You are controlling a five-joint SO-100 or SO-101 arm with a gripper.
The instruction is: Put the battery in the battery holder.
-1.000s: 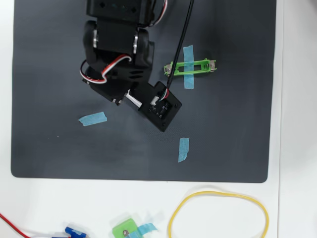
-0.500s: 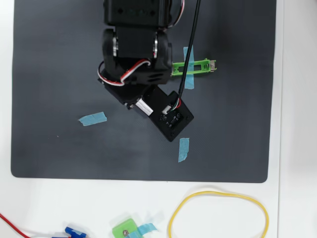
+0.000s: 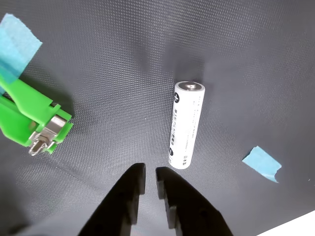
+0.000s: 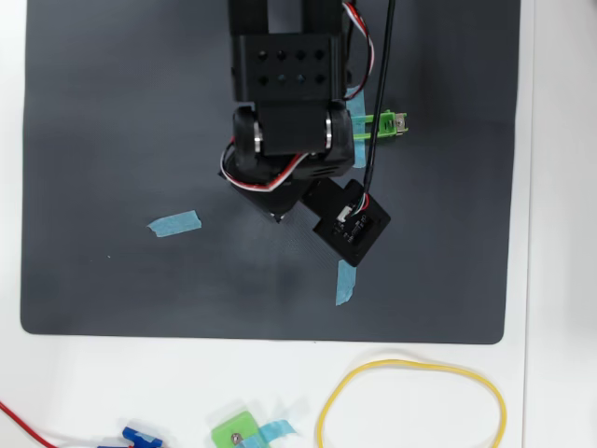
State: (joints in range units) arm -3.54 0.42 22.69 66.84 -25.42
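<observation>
The black arm is seen over the upper middle of the dark mat, covering part of the battery holder. A yellow loop is laid below the mat's bottom edge.

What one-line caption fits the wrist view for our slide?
Nearly closed gripper poised just short of the white battery lying on the dark mat, green battery holder off to the left.
</observation>
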